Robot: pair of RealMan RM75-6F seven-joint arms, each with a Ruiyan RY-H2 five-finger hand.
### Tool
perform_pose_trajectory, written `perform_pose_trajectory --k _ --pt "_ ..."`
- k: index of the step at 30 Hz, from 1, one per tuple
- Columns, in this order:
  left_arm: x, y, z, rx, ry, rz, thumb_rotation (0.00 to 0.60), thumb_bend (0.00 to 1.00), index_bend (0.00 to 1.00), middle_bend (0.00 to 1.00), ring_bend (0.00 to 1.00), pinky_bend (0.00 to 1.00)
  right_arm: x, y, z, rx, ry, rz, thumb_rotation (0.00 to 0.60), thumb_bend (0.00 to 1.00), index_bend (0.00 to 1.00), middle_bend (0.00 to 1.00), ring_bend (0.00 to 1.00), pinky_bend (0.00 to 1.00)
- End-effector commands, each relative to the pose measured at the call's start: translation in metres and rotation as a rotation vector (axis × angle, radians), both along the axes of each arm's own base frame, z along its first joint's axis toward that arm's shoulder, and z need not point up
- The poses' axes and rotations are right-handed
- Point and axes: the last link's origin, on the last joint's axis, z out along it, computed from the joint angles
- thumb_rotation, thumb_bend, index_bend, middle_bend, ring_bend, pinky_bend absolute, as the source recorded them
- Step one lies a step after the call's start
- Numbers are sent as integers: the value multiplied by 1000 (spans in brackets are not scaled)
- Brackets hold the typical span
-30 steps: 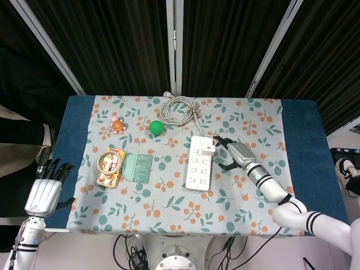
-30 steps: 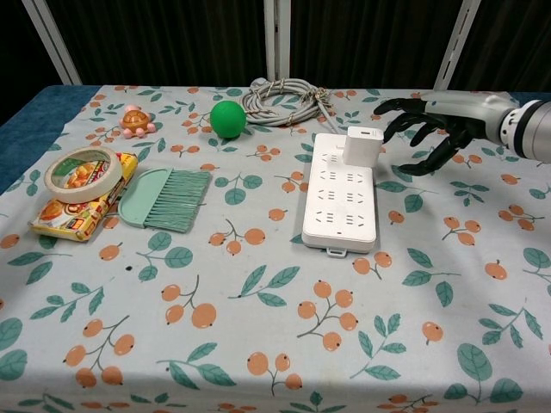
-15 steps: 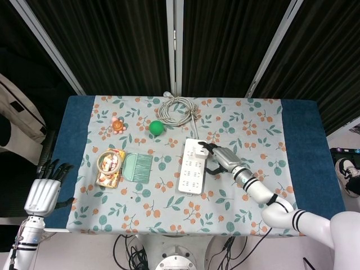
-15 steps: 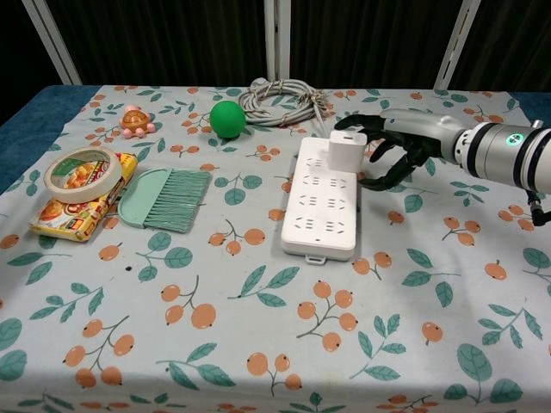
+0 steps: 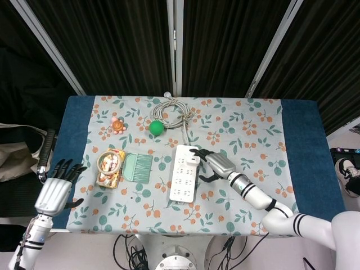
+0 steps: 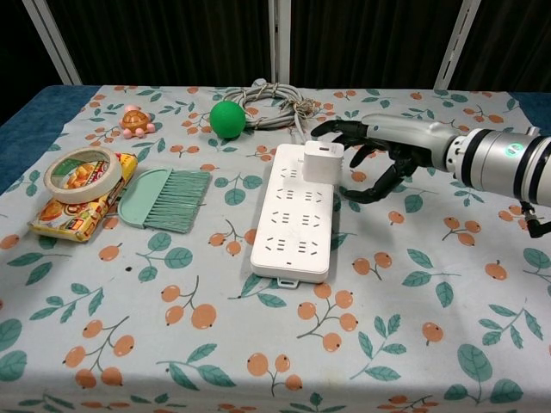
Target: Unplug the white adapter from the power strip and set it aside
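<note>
The white power strip (image 6: 291,217) (image 5: 183,181) lies slanted in the middle of the table. The white adapter (image 6: 323,162) (image 5: 191,160) stands plugged into its far end. My right hand (image 6: 380,157) (image 5: 212,165) is right beside the adapter with its fingers spread. Dark fingertips (image 6: 330,129) reach over the adapter's far side, and the thumb curls low by the strip's right edge. No firm grip on the adapter shows. My left hand (image 5: 54,193) hangs off the table's left edge, fingers apart and empty.
The strip's coiled grey cable (image 6: 274,95) lies at the back, with a green ball (image 6: 228,119) to its left. A green brush (image 6: 165,199), a tape roll (image 6: 81,170) on a snack packet and an orange toy (image 6: 132,120) sit on the left side.
The power strip with its adapter has slid left and nearer the front edge, with my right hand following against it. The cable coil has shifted too. My left hand has shifted slightly.
</note>
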Motion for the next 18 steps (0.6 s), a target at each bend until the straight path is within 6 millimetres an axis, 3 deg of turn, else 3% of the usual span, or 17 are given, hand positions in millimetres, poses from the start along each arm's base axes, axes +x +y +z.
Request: perform_pose_trajectory --k 1,5,9,12,18 --pt "26 11 -26 -122 -53 -100 600 34 188 150 25 61 5 1 35 -73 51 57 600 263 44 208 96 197" --pt "56 26 -58 -246 -53 -222 600 34 196 151 25 68 16 1 65 -117 164 118 600 249 18 194 96 197" --pt "88 36 -91 -350 -53 -340 600 48 201 155 25 69 28 -1 82 -163 279 153 600 128 0 177 96 198" --pt "105 41 -111 -403 -42 -404 600 77 202 156 25 69 37 -3 82 -177 350 178 600 81 0 167 96 198" --pt "137 46 -147 -474 -27 -498 600 95 202 163 52 73 60 -5 61 -168 436 194 600 78 0 175 96 197"
